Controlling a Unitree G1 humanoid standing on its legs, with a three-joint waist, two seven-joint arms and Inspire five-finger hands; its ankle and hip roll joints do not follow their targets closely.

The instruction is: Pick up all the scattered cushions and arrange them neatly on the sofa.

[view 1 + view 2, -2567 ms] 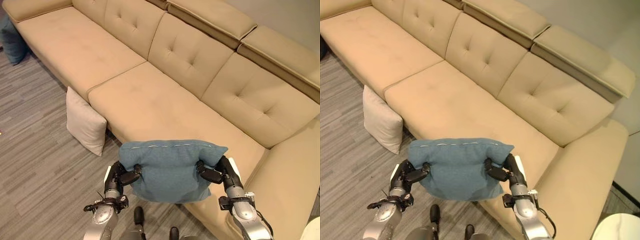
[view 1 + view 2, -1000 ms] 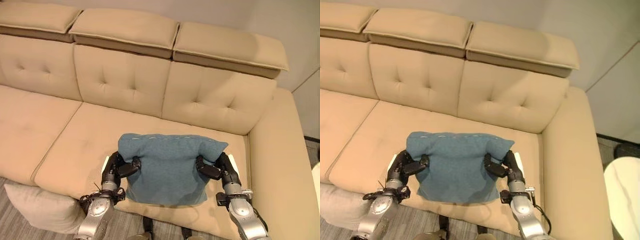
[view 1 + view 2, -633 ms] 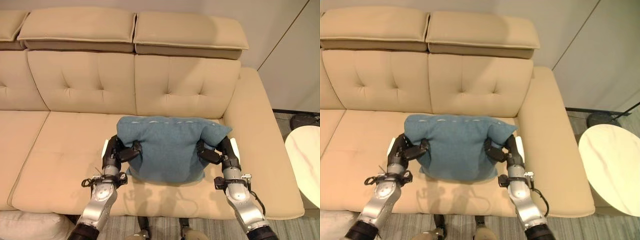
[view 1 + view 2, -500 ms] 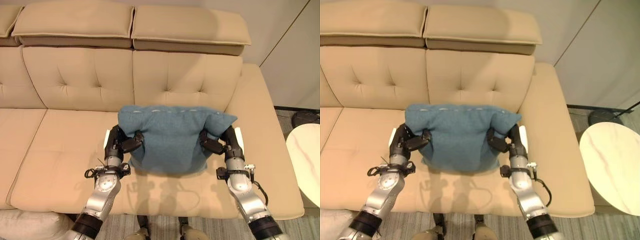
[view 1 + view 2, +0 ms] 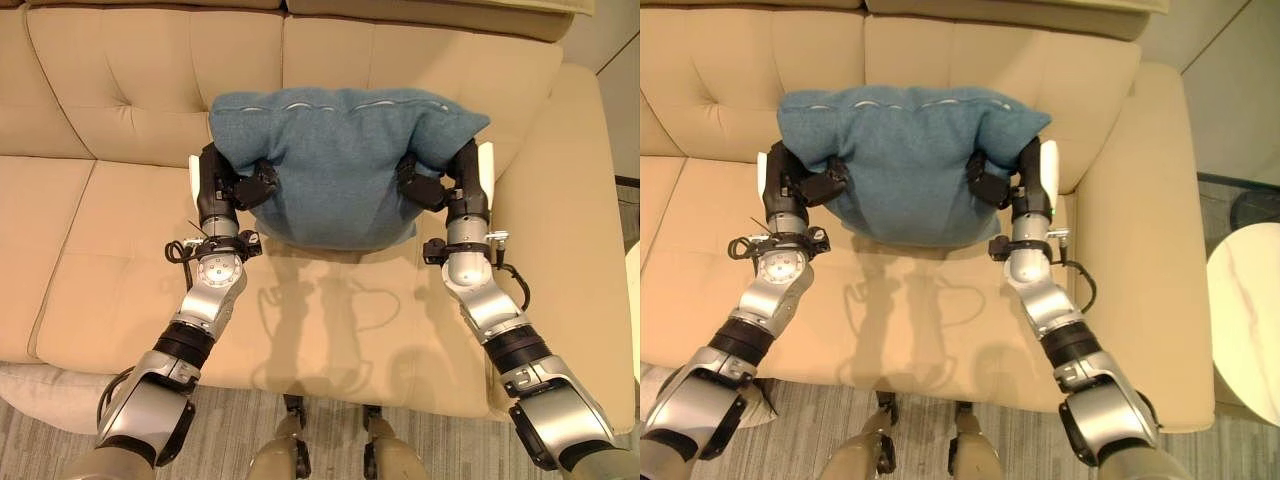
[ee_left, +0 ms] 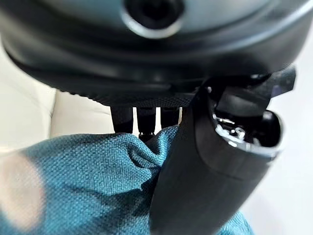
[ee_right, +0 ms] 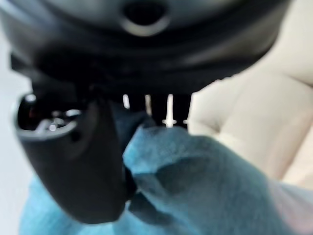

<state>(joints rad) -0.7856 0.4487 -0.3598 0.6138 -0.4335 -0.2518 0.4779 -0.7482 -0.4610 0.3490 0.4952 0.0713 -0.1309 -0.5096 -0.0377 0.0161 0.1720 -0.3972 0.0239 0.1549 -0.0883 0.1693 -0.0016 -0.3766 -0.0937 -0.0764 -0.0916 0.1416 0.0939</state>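
Fingers [image 6: 139, 120] and thumb of the left hand [image 5: 222, 186] pinch one upper corner of the blue cushion [image 5: 335, 160]; the right hand [image 5: 452, 182] clamps the other. The cushion hangs above the sofa [image 5: 120, 250] seat, against the backrest. It looks light and soft, bunching at each grip, so corner holds should suit it.

Both hands, left hand [image 5: 232, 186] and right hand [image 5: 441, 186], are gripping the teal cushion [image 5: 340, 160] against the beige sofa [image 5: 120, 90] backrest
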